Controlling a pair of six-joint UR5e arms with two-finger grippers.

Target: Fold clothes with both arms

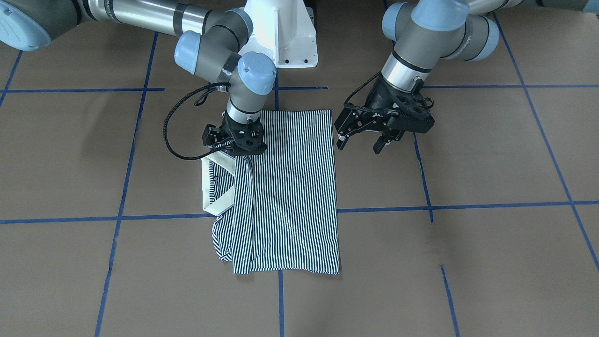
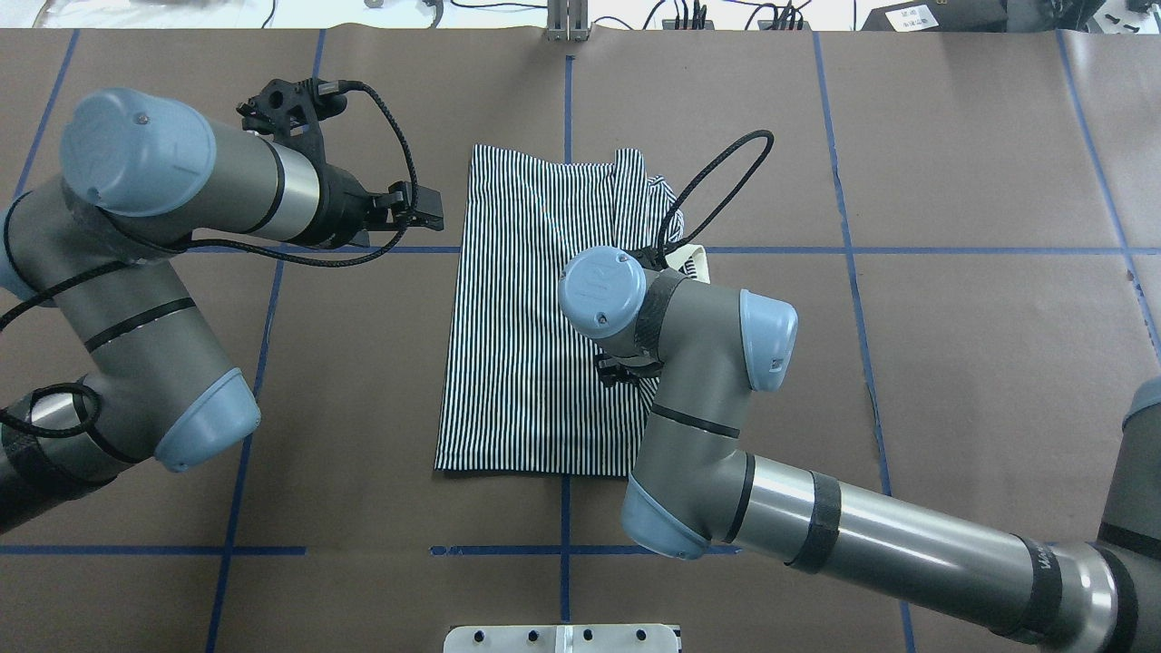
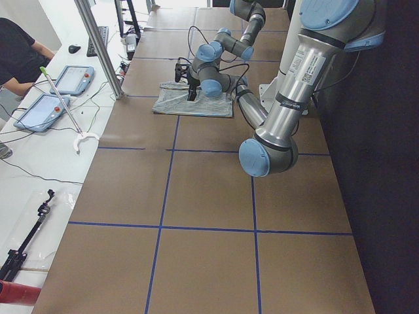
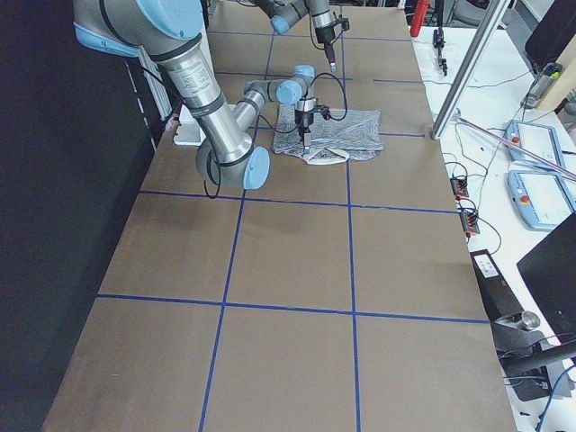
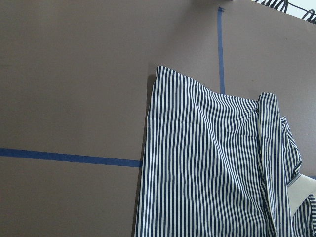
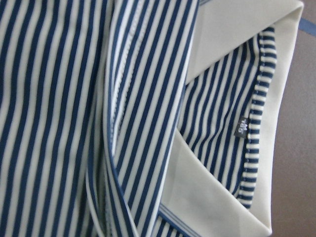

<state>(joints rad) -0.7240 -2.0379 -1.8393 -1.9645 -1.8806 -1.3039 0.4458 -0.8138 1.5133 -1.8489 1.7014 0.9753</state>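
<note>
The striped polo shirt (image 1: 295, 187) lies flat on the brown table, folded into a long rectangle, its cream collar (image 1: 211, 185) sticking out on one side. My right gripper (image 1: 236, 153) points straight down onto the shirt just beside the collar; its fingers are hidden, so I cannot tell whether it holds cloth. The right wrist view is filled by stripes (image 6: 59, 123) and collar (image 6: 197, 197) at close range. My left gripper (image 1: 359, 146) hangs open above bare table beside the shirt's opposite long edge, holding nothing. From overhead the shirt (image 2: 526, 345) sits between the left gripper (image 2: 435, 210) and the right wrist.
The white pedestal base (image 1: 285, 37) stands behind the shirt. Blue tape lines (image 1: 468, 206) grid the brown table. Beyond the table's far edge a bench holds tablets (image 3: 39, 111), next to a metal post (image 3: 98, 46); a person (image 3: 16, 46) sits there.
</note>
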